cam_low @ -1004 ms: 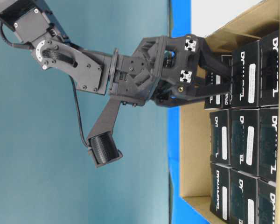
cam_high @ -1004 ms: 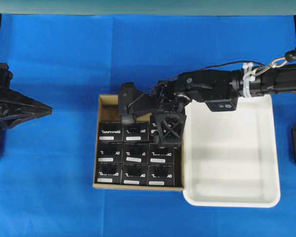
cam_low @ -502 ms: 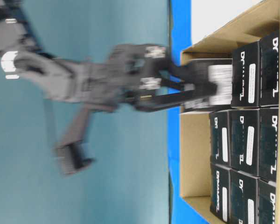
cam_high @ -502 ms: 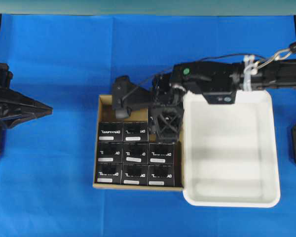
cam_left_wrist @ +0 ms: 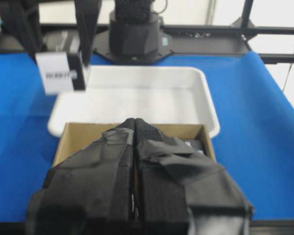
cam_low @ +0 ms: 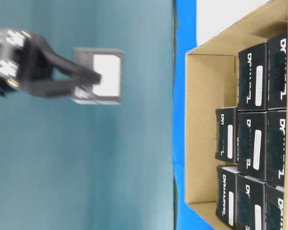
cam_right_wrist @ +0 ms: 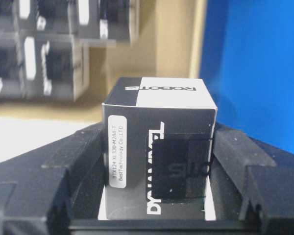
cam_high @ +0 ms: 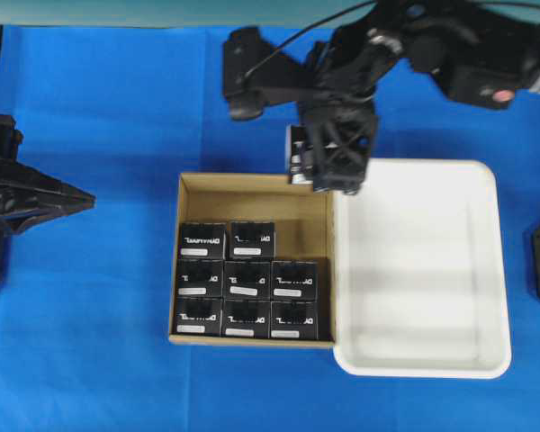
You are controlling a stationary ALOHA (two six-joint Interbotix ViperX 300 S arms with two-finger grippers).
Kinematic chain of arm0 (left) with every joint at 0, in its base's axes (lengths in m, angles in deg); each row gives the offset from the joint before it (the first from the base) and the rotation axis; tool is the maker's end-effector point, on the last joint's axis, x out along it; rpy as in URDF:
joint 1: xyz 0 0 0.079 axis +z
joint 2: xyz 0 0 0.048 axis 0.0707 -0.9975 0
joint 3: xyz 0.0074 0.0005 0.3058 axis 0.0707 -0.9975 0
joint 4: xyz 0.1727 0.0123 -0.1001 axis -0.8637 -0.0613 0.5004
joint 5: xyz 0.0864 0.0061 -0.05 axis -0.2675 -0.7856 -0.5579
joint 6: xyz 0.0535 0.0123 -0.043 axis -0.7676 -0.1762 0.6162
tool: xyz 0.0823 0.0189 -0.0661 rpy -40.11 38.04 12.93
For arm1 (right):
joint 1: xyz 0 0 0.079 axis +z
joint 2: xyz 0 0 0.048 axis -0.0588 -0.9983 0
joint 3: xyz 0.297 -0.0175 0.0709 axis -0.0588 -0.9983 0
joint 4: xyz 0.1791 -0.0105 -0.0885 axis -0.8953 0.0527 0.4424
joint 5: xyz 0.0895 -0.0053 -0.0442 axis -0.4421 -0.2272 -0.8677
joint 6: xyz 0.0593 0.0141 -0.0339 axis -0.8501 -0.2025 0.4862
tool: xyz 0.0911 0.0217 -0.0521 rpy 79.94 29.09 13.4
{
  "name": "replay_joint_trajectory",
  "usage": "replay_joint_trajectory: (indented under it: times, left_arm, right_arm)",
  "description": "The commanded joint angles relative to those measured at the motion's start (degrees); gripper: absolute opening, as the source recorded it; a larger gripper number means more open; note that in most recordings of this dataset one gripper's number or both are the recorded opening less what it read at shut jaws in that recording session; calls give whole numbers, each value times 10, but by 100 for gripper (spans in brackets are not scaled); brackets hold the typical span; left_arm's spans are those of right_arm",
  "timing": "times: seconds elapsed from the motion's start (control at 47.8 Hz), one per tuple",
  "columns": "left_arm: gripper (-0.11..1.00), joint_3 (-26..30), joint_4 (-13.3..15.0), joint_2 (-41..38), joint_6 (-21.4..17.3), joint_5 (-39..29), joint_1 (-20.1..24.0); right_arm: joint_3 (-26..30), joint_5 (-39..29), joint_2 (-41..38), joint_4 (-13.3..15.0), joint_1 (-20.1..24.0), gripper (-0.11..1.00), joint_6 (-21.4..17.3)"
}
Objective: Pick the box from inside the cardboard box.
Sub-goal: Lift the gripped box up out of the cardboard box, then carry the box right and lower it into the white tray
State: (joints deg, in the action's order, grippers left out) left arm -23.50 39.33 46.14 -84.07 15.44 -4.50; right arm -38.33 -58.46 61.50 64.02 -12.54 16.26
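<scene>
- One small black box (cam_right_wrist: 159, 161) sits clamped in the right tool (cam_right_wrist: 157, 205), held in the air above the far edge of the cardboard box (cam_high: 252, 184), clear of its walls.
- Eight matching black boxes (cam_high: 248, 283) are in the carton; its far right corner is bare.
- Beside the carton sits a white tray (cam_high: 423, 270) on the blue tabletop (cam_high: 90, 342).
- Stiff, square-edged and probably light, the box looks easy to hold by two opposite flat sides; its smooth printed faces might slip under a loose pinch.
- Left tool (cam_left_wrist: 134, 161) rests closed with nothing in it, well away from the carton.
</scene>
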Motion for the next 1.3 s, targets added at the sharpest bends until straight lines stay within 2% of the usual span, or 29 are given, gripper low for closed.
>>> replay_joint_trajectory:
  times: [0.0, 0.146, 0.376, 0.523, 0.69, 0.878, 1.276]
  left_arm:
    - [-5, 17, -2, -2, 1, 3, 1]
    - [-5, 17, -2, -2, 1, 3, 1]
    - [-5, 17, -2, -1, 1, 3, 1]
    - [-5, 17, -2, -1, 1, 3, 1]
    - [-5, 17, -2, -1, 1, 3, 1]
    - [-5, 17, -2, -1, 1, 3, 0]
    - [-5, 22, -2, -1, 1, 7, -1]
  right_arm:
    - [-11, -11, 18, -1, -9, 61, 2]
    - [-66, -5, 40, -1, -14, 61, 5]
    - [-186, 62, 94, 0, -21, 61, 18]
    - [-272, 141, 114, 2, -21, 61, 21]
    - [-335, 229, 122, 2, -20, 61, 23]
    - [-367, 286, 105, 14, -19, 61, 24]
    - [-373, 344, 46, 17, -13, 61, 55]
